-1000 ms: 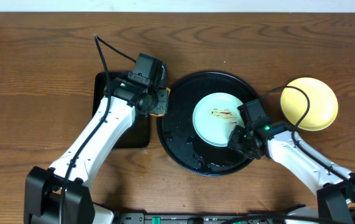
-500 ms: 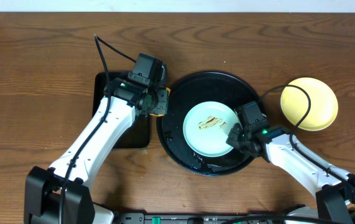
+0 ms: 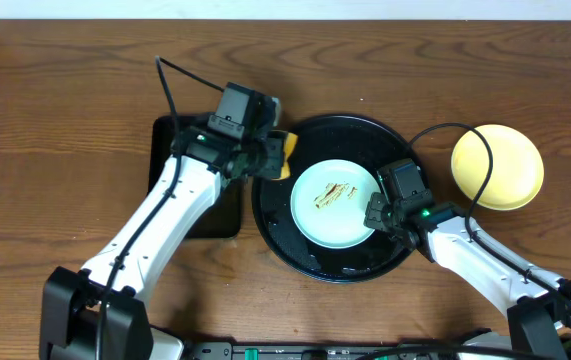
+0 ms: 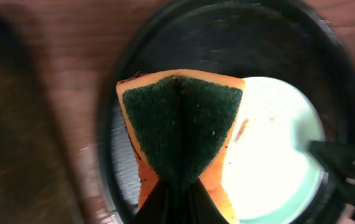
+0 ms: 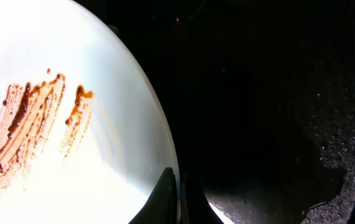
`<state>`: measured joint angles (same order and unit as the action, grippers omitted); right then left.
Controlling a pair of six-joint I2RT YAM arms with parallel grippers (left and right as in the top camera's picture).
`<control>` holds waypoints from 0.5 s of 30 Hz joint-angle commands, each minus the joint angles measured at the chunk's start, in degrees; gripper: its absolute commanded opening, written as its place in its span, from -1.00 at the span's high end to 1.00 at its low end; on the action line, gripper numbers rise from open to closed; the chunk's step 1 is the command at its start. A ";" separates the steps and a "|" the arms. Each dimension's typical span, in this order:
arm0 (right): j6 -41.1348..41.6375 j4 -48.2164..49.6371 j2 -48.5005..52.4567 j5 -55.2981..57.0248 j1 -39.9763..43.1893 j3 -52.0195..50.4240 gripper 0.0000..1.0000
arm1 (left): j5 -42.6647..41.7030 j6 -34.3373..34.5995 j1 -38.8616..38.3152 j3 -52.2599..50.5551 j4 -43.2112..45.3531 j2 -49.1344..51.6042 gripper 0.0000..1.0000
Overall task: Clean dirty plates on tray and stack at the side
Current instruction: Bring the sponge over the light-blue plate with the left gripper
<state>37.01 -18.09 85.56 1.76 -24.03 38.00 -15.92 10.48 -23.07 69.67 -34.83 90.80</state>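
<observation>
A pale mint-white plate (image 3: 333, 203) with brown streaks lies in the large round black tray (image 3: 290, 240). My right gripper (image 3: 377, 213) is shut on the plate's right rim; the right wrist view shows the streaked plate (image 5: 71, 124) pinched between the fingers (image 5: 178, 198) over the tray (image 5: 276, 93). My left gripper (image 3: 265, 158) is shut on an orange sponge (image 3: 283, 156) with a green scouring face (image 4: 180, 124), held over the tray's left edge, just left of the plate (image 4: 270, 149). A pale yellow plate (image 3: 497, 167) rests on the table to the right of the tray.
A smaller rectangular black tray (image 3: 215, 215) sits left of the round tray, partly under my left arm. Water drops lie on the round tray's floor (image 5: 339, 149). The right arm's cable (image 3: 443, 140) loops between tray and yellow plate.
My left gripper moved the sponge right, from the rectangular tray to over the round tray's edge. My right gripper slid the streaked plate left and turned it.
</observation>
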 commanded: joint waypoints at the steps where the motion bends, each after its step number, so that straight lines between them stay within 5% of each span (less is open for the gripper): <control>1: -2.36 -0.61 -0.07 1.38 0.15 -0.26 0.98 | -4.66 0.94 -2.23 -1.01 1.07 2.10 0.85; 15: -2.38 -1.51 -0.07 0.94 0.15 -0.26 0.98 | -9.55 4.24 -13.84 -0.98 14.82 12.87 0.85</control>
<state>36.05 -19.31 85.56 1.85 -24.03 38.00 -23.27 13.76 -35.44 69.01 -21.71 102.87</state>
